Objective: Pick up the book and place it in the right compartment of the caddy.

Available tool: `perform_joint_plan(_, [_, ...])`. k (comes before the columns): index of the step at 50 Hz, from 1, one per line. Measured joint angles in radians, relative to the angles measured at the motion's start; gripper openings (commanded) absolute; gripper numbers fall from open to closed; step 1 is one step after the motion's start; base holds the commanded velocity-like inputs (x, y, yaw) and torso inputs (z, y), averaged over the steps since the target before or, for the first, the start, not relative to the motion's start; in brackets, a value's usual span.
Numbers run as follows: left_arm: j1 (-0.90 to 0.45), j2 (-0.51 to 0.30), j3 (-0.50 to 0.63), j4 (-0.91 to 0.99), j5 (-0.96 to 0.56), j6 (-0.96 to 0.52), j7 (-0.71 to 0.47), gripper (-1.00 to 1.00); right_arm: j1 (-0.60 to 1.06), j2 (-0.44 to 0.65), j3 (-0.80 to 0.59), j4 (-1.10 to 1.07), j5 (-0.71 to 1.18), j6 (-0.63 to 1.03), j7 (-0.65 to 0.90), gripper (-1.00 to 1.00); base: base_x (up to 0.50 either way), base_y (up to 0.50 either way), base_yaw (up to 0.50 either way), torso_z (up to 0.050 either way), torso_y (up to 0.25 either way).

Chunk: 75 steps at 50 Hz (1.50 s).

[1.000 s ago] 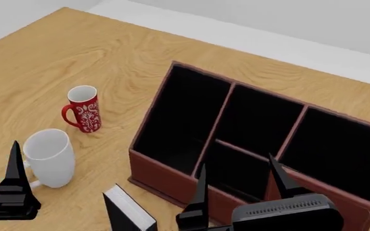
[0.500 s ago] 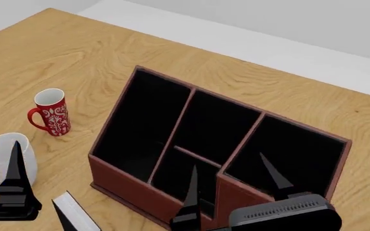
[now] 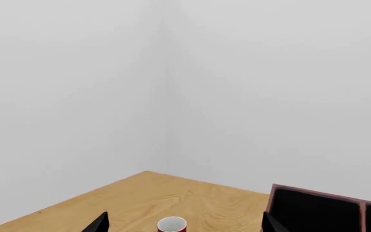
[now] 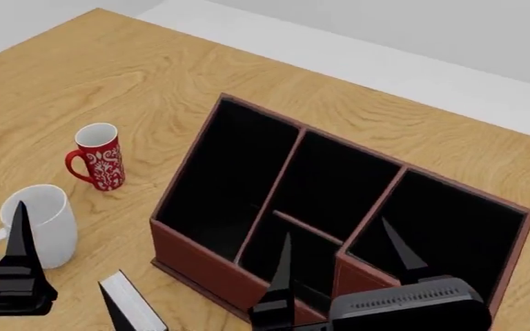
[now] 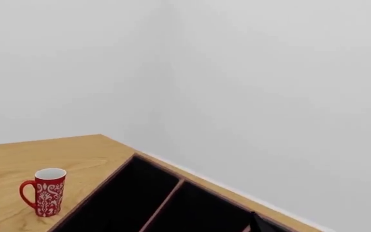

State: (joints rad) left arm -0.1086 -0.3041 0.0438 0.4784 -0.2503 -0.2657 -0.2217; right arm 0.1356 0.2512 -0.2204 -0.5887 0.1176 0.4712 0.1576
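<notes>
The book [image 4: 129, 309] is standing on edge just off the caddy [image 4: 246, 265]'s low front wall, toward the white mug [image 4: 36, 224], half cut off by the head view; nothing is gripping it. The right gripper [image 4: 344, 265] is hanging spread and empty before the caddy; the left gripper [image 4: 16, 258] is showing two fingers, spread apart. Closing on the covers, not the spine, looks wisest; the right compartment [image 4: 435, 231], at the caddy's far end from the book, is lying open, with bare table [image 4: 154, 76] behind.
</notes>
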Motion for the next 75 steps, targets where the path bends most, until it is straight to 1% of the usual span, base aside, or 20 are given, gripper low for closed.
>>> perform_joint_plan(2, [0.000,-0.001,0.000,0.000,-0.001,0.001,-0.001,1.00,0.000,0.001,-0.002,0.001,-0.003,0.000,0.003,1.00,0.00,0.00,0.00,0.000,0.000])
perform_joint_plan(16, [0.000,-0.006,0.001,0.003,-0.007,0.001,-0.006,1.00,0.001,0.006,-0.012,-0.003,-0.012,0.001,0.019,1.00,0.00,0.00,0.49,0.000,0.000])
perform_joint_plan(24, [0.000,-0.009,0.001,0.003,-0.009,0.002,-0.009,1.00,0.000,0.006,-0.008,-0.006,0.007,-0.003,0.016,1.00,0.00,0.00,0.00,0.000,0.000])
perform_joint_plan(30, [0.000,-0.012,0.000,0.001,-0.009,0.004,-0.011,1.00,-0.003,0.008,-0.007,-0.004,0.032,-0.016,0.002,1.00,0.25,-0.35,0.00,0.000,0.000])
perform_joint_plan(45, [-0.001,-0.014,0.006,0.002,-0.016,0.005,-0.016,1.00,0.000,0.014,-0.006,-0.004,0.051,-0.013,0.000,1.00,0.00,0.00,0.00,0.000,0.000])
perform_joint_plan(50, [-0.002,-0.015,0.006,0.003,-0.019,0.003,-0.018,1.00,0.010,0.011,-0.004,-0.003,0.067,0.013,0.001,1.00,0.00,0.00,0.00,0.000,0.000])
perform_joint_plan(55, [-0.004,-0.019,-0.004,0.004,-0.028,-0.001,-0.021,1.00,0.041,0.003,-0.006,-0.019,0.088,0.072,0.007,1.00,0.00,0.00,0.00,0.000,0.000])
perform_joint_plan(59, [-0.008,-0.022,-0.018,0.004,-0.039,-0.004,-0.025,1.00,0.097,-0.008,-0.020,-0.040,0.102,0.155,0.016,1.00,0.00,0.00,0.00,0.000,0.000])
perform_joint_plan(67, [-0.017,-0.031,-0.056,-0.001,-0.066,-0.013,-0.036,1.00,0.276,-0.052,-0.067,-0.085,0.143,0.398,0.029,1.00,0.00,0.00,0.00,0.000,0.001])
perform_joint_plan(75, [-0.029,-0.045,-0.109,-0.008,-0.094,-0.036,-0.057,1.00,0.464,-0.133,-0.086,-0.062,0.202,0.613,0.031,1.00,0.00,0.00,0.00,0.000,0.000])
